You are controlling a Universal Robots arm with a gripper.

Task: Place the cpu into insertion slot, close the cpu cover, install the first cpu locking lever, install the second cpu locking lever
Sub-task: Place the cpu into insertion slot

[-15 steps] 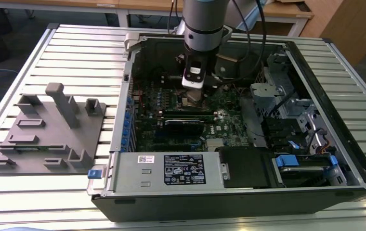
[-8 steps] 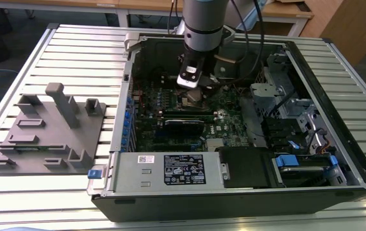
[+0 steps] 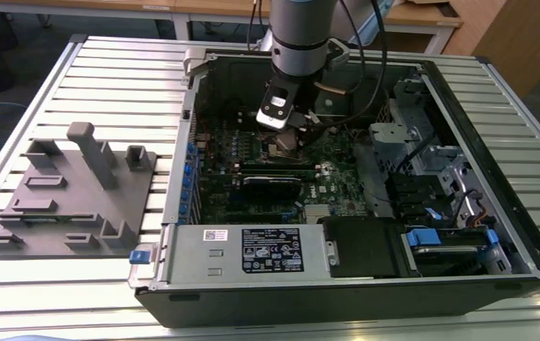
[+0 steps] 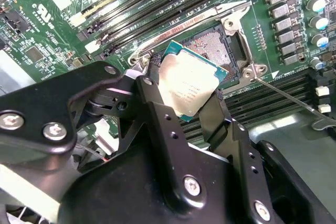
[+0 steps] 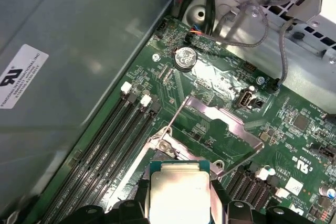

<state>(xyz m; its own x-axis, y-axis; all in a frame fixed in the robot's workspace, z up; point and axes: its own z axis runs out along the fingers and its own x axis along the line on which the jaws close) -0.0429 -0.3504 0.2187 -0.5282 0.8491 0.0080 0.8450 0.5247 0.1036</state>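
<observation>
Gripper [image 4: 186, 92] pinches the cpu [image 4: 191, 80] by two edges, tilted above the insertion slot [image 4: 212, 45]; the cpu cover [image 5: 220, 115] stands open to admit it.

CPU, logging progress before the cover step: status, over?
Gripper shut on small square silver-topped cpu. Held over dark-centred insertion slot, unseated. Thin silvery-frame cpu cover open.

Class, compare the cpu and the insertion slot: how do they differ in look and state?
The cpu has a smooth silvery top; the insertion slot shows a pin grid. The cpu is clamped in the gripper, tilted above the green board; the insertion slot lies flat on it, empty. Both are square and similar in outline.
</observation>
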